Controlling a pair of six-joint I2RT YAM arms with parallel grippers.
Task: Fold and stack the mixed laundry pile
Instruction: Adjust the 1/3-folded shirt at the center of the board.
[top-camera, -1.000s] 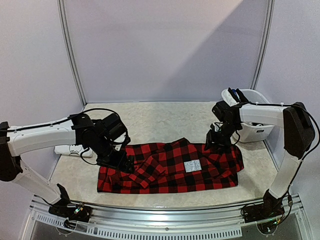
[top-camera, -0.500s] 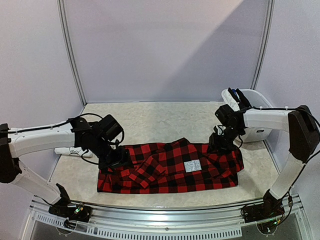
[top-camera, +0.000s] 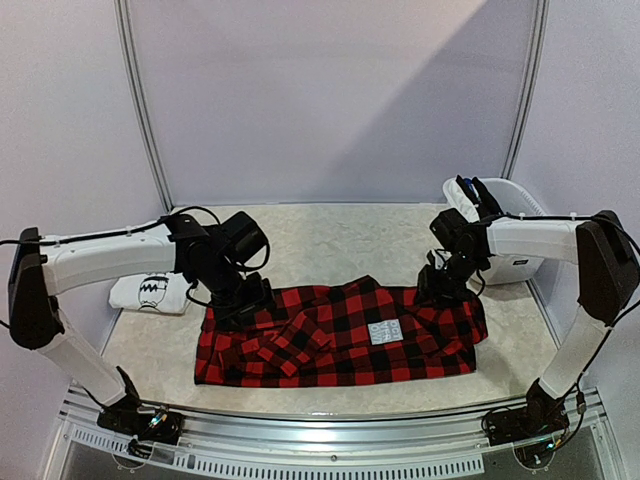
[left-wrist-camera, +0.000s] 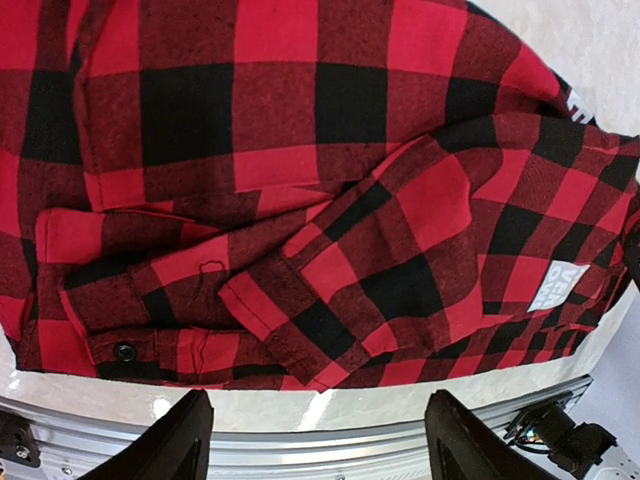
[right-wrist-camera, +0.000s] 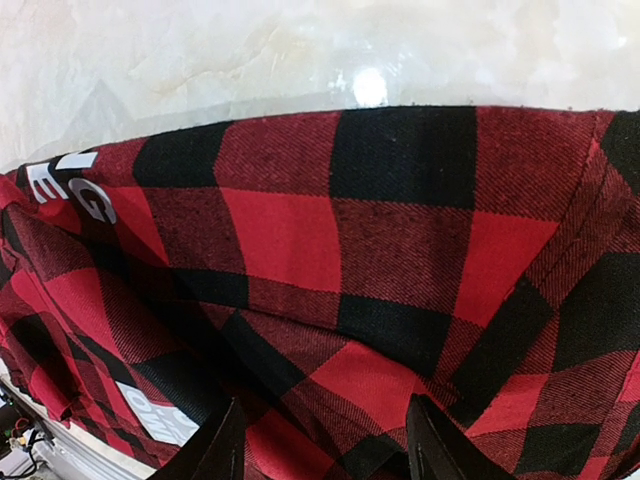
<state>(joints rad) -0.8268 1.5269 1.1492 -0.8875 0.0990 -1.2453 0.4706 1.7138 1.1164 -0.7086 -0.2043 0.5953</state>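
Observation:
A red-black plaid garment (top-camera: 340, 335) with a white label lies spread across the middle of the table. My left gripper (top-camera: 248, 298) hovers over its far left corner. In the left wrist view the plaid (left-wrist-camera: 300, 200) fills the frame and the left gripper (left-wrist-camera: 320, 450) is open with nothing between its fingers. My right gripper (top-camera: 443, 287) is down on the plaid's far right edge. In the right wrist view its fingers (right-wrist-camera: 225, 450) stand apart with plaid cloth (right-wrist-camera: 330, 250) lying between them, so it reads as open. A folded white T-shirt (top-camera: 150, 292) with black print lies at the far left.
A white plastic tub (top-camera: 520, 262) holding dark garments stands at the back right, just behind the right arm. The metal rail (top-camera: 320, 440) runs along the near table edge. Bare marbled tabletop (top-camera: 330, 245) stretches behind the plaid.
My left arm has swung away from the plaid's left edge toward its far corner, uncovering the white T-shirt, and its jaws have narrowed a little. The right gripper shifted slightly, then stayed put.

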